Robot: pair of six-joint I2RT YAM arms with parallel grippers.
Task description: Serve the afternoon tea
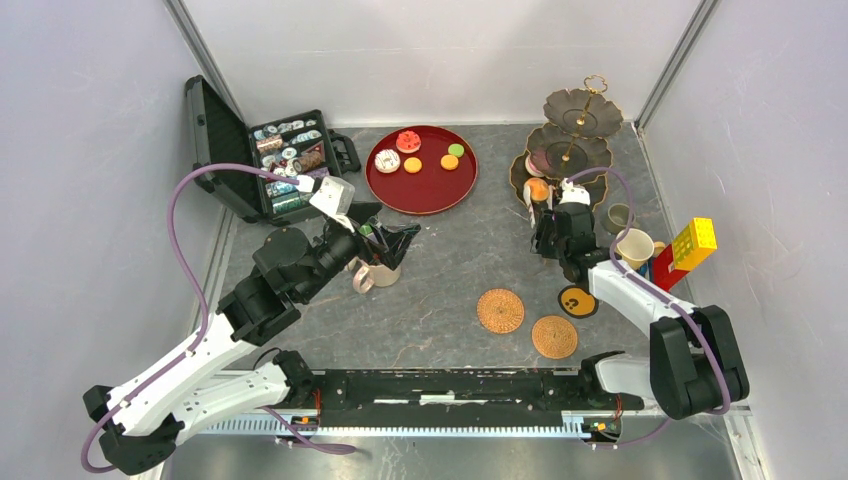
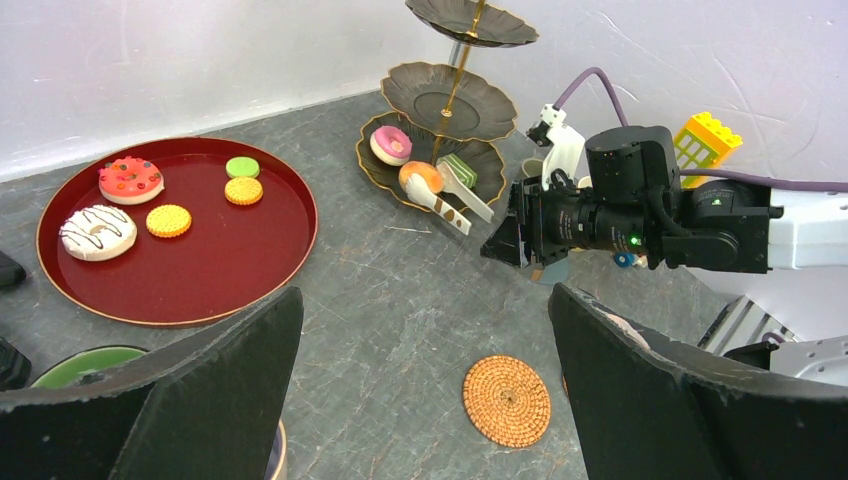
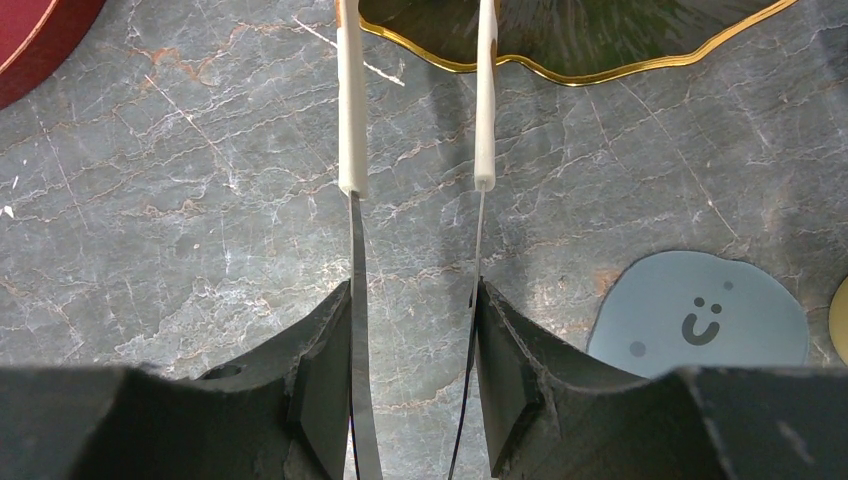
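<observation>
Right claw [image 3: 413, 310] grips tongs [image 3: 352, 120]; ahead of it their tips meet the orange cake [image 2: 422, 176] low on the stand [image 2: 420, 95]. Left claw [image 2: 422, 300] gapes wide over the grey marbled table [image 3: 180, 200], white walls [image 2: 150, 60] beyond.

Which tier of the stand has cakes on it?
The bottom tier: it holds a pink donut, an orange cake and a green cake. The middle tier and top tier are bare.

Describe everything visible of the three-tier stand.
The stand has three dark, scallop-edged plates on a gold rod ending in a ring handle. It stands upright near the far right corner of the table. The upper two tiers are bare; the gold-rimmed bottom one holds a pink doughnut, an orange cake and a green cake. White-tipped tongs reach over that tier.
</observation>
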